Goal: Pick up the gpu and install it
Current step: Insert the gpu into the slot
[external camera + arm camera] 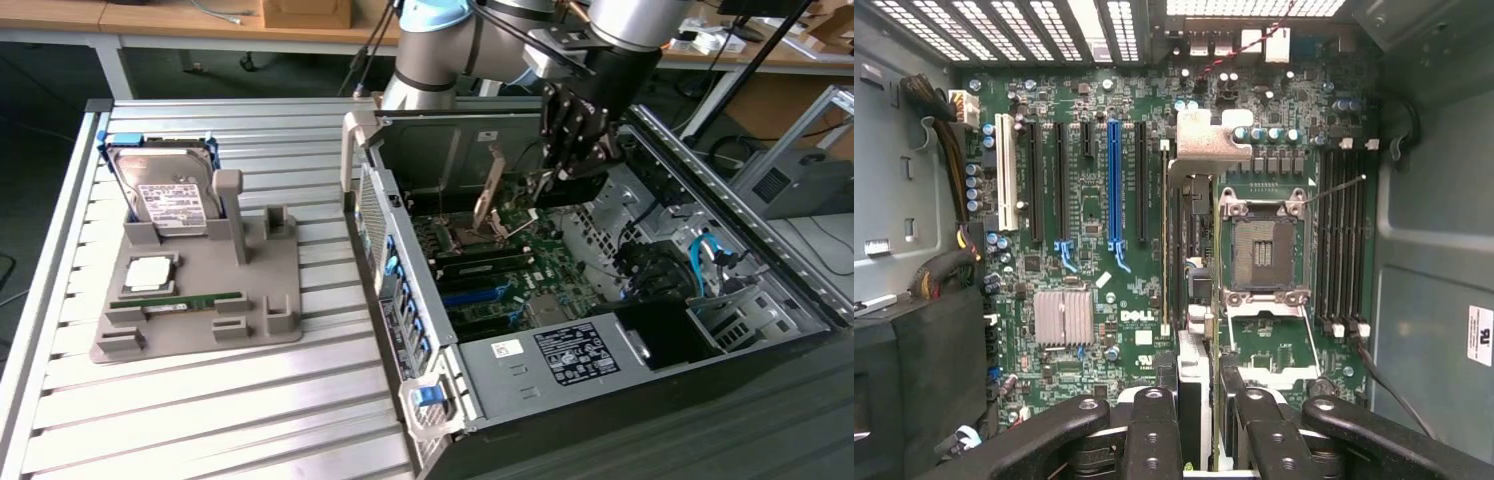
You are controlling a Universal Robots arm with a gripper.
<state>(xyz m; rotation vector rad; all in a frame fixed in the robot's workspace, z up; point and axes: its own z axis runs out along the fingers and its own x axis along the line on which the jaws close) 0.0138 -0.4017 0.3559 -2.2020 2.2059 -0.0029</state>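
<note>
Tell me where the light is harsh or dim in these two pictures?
Exterior view: the ribbed table is evenly lit, while the computer case is shadowed inside. Wrist view: the case's vent slots glare white, the circuit board is brightly lit, and the black tool gripping the card looks dark.

green motherboard (1090,225), blue slot (1113,180), tan gpu (490,190)

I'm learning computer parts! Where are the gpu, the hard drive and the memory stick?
gpu (491,188), exterior view, tan face.
hard drive (170,203), exterior view, white label.
memory stick (194,300), exterior view, green middle.
</note>
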